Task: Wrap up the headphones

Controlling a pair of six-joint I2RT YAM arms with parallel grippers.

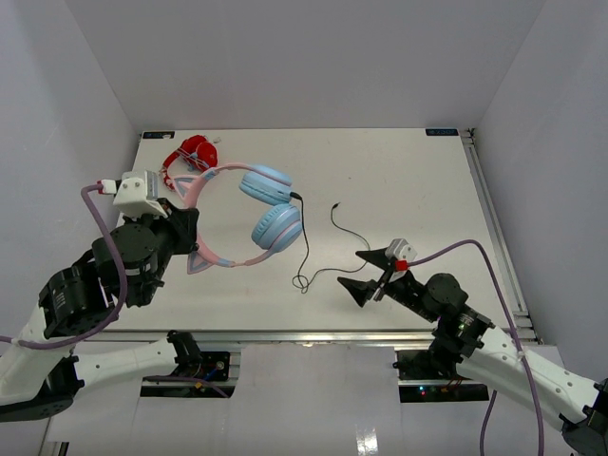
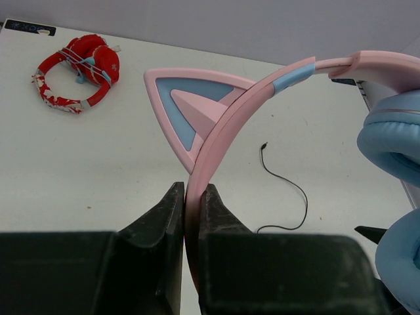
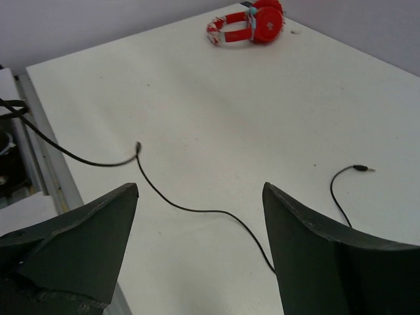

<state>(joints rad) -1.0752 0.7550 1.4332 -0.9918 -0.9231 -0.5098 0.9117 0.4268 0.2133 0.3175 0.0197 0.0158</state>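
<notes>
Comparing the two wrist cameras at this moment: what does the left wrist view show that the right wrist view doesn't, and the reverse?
Only the left wrist view: the left pincer shut on the headphones at the pink headband, plus a cat ear and the blue ear cups.
Only the right wrist view: the right pincer up close, open above the white table.
Both: the thin black cable lying on the table, and the red-and-white headphones farther off.

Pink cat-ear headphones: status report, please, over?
Left pincer shut on pink cat-ear headphones, at headband. Right pincer open by loose thin black cable. Red-and-white headphones sit apart, far corner.
</notes>
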